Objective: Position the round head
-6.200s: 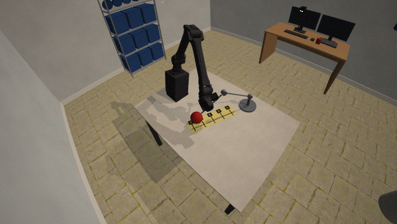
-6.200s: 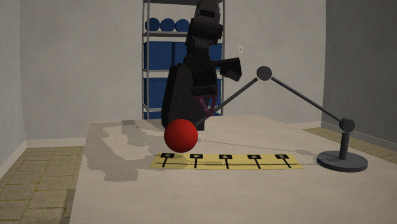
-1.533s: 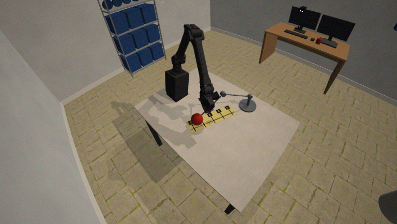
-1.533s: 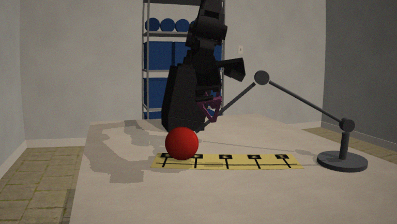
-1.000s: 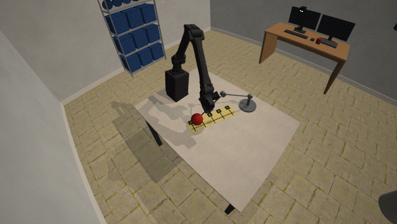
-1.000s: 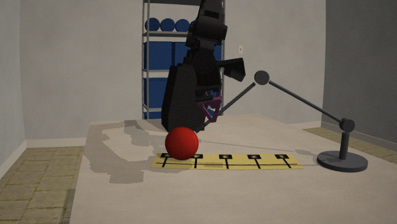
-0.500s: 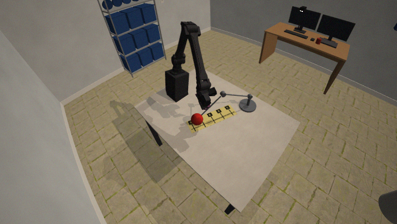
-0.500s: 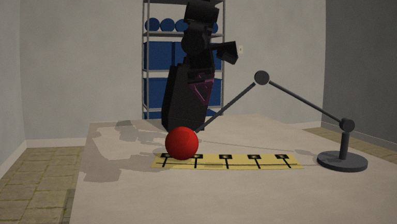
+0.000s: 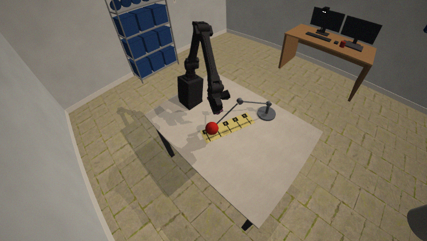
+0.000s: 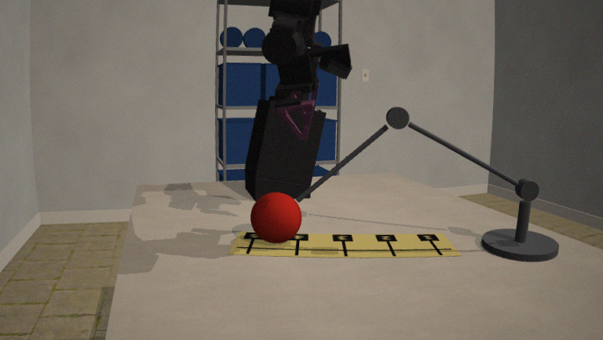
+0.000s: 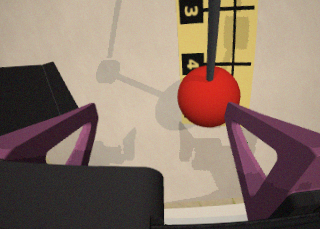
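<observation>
The lamp's round red head (image 9: 212,128) (image 10: 275,217) (image 11: 209,96) hangs above the far end of the yellow strip (image 9: 233,125) (image 10: 364,240) (image 11: 192,38), around marks 4 and 5. Its shadow lies apart from it, so it looks raised; its exact height is unclear. The lamp's elbow (image 9: 239,101) (image 10: 397,117) stands high, and its grey foot (image 9: 266,113) (image 10: 520,247) is beyond mark 1. My gripper (image 9: 217,111) (image 10: 303,136) (image 11: 161,109) is open and empty, higher than the head. In the wrist view the head shows near the right fingertip, with no clear contact.
The lamp's outer rod (image 9: 227,113) (image 10: 342,162) (image 11: 214,34) slopes beside my gripper. My arm's black base block (image 9: 190,92) (image 10: 284,154) stands at the back of the bench (image 9: 239,162) (image 10: 356,296). A shelf and a desk stand away from the bench.
</observation>
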You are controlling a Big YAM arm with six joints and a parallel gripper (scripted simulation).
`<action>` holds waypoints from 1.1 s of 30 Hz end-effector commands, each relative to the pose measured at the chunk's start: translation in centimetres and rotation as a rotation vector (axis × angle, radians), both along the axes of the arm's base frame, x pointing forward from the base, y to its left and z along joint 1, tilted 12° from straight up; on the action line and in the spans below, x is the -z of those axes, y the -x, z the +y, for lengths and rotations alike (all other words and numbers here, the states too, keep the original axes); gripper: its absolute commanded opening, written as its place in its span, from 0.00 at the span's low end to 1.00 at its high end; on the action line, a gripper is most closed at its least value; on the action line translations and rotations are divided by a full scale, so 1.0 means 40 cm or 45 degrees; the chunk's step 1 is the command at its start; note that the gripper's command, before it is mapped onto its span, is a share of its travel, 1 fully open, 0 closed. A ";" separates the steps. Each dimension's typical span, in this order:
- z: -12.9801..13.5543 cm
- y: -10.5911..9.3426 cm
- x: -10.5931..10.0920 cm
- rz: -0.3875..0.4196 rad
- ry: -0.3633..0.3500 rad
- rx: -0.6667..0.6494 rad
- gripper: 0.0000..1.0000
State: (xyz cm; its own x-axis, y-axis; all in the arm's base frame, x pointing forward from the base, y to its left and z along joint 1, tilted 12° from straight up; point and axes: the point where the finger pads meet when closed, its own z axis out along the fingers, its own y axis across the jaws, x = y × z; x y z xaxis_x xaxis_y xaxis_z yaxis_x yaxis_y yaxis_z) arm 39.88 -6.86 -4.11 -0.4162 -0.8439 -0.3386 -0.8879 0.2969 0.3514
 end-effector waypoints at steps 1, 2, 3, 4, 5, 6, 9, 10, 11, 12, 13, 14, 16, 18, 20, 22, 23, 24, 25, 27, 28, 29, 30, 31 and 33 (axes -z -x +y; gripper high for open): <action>-0.035 -0.034 -0.065 -0.061 0.011 -0.006 1.00; -0.035 -0.034 -0.065 -0.061 0.011 -0.006 1.00; -0.036 -0.035 -0.068 -0.057 0.010 -0.005 1.00; -0.037 -0.036 -0.070 -0.054 0.010 -0.004 1.00; -0.038 -0.036 -0.072 -0.051 0.009 -0.004 1.00; -0.039 -0.037 -0.074 -0.048 0.009 -0.003 1.00; -0.042 -0.039 -0.081 -0.038 0.007 0.000 1.00; -0.043 -0.040 -0.084 -0.035 0.007 0.001 1.00; -0.044 -0.041 -0.086 -0.031 0.006 0.001 1.00; -0.045 -0.042 -0.088 -0.028 0.006 0.002 1.00; -0.046 -0.042 -0.090 -0.025 0.005 0.003 1.00; -0.047 -0.043 -0.093 -0.022 0.005 0.004 1.00; -0.049 -0.045 -0.097 -0.015 0.004 0.005 1.00; -0.051 -0.046 -0.100 -0.012 0.003 0.006 1.00; -0.049 -0.044 -0.097 -0.010 0.003 0.006 1.00; -0.046 -0.039 -0.093 -0.006 0.002 0.006 1.00; -0.044 -0.037 -0.091 -0.003 0.002 0.006 1.00; -0.042 -0.035 -0.089 -0.001 0.001 0.006 1.00; -0.040 -0.033 -0.087 0.001 0.001 0.006 1.00; -0.037 -0.029 -0.083 0.005 0.000 0.006 1.00; -0.035 -0.027 -0.081 0.007 -0.001 0.006 1.00; -0.034 -0.025 -0.079 0.009 -0.001 0.006 1.00; -0.032 -0.023 -0.077 0.011 -0.001 0.006 1.00; -0.030 -0.021 -0.074 0.014 -0.002 0.006 1.00; -0.027 -0.017 -0.070 0.018 -0.003 0.006 1.00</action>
State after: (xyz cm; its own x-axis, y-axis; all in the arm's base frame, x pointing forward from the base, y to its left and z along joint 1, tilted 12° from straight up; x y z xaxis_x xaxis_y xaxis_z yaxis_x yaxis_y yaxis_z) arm 40.30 -7.77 -1.63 -0.4271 -0.8407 -0.3328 -0.8781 0.2980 0.3742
